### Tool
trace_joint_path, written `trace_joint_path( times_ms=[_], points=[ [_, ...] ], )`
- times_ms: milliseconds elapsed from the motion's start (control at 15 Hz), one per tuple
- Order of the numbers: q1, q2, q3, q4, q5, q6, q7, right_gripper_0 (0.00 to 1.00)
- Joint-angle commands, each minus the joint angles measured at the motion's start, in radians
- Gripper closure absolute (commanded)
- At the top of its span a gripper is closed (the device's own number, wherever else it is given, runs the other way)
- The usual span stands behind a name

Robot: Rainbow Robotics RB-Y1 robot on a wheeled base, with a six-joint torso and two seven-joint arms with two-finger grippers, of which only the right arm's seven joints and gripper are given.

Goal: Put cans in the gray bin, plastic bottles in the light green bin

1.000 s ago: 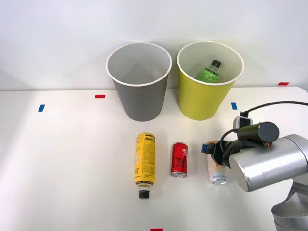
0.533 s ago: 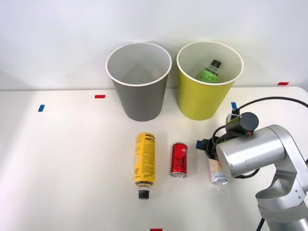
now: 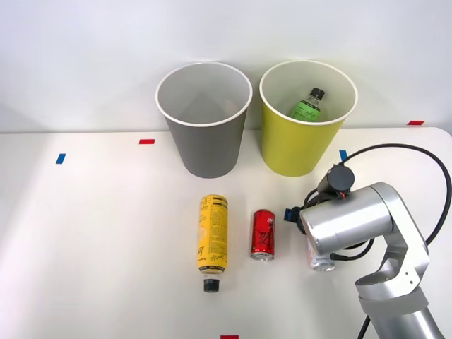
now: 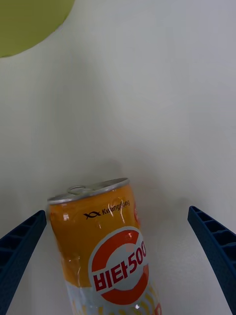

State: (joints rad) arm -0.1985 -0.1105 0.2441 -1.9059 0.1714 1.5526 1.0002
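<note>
This looks like a robotics lab test bench rather than a home or shop. A bare white table (image 3: pixel 92 233) stands against a plain white wall (image 3: pixel 85 49) along the top of the frame. Small red tape markers (image 3: pixel 147 141) and blue tape markers (image 3: pixel 61 158) sit at measured spots around the tabletop, and a black cable (image 3: pixel 424 159) loops off the silver robot arm (image 3: pixel 353 226) at lower right.
</note>
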Motion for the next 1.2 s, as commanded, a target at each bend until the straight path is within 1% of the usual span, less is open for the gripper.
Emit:
trace_joint_path(
  times_ms=[67, 267, 400, 467, 533, 600, 1000, 1200],
  points=[
    [0.001, 0.025, 0.001, 0.024, 0.034, -0.005, 0.000, 0.00],
    [-0.002, 0.051, 0.008, 0.070, 0.080, -0.042, 0.000, 0.00],
    [-0.007, 0.064, 0.008, 0.076, 0.097, -0.043, 0.000, 0.00],
    [-0.007, 0.068, 0.008, 0.076, 0.099, -0.043, 0.006, 0.21],
    [-0.007, 0.068, 0.009, 0.076, 0.099, -0.043, 0.008, 0.77],
    [-0.007, 0.066, 0.012, 0.076, 0.106, -0.043, 0.009, 1.00],
    [-0.007, 0.069, 0.031, 0.074, 0.132, -0.043, 0.017, 1.00],
    [-0.009, 0.069, 0.040, 0.044, 0.134, -0.043, 0.041, 1.00]
  ],
)
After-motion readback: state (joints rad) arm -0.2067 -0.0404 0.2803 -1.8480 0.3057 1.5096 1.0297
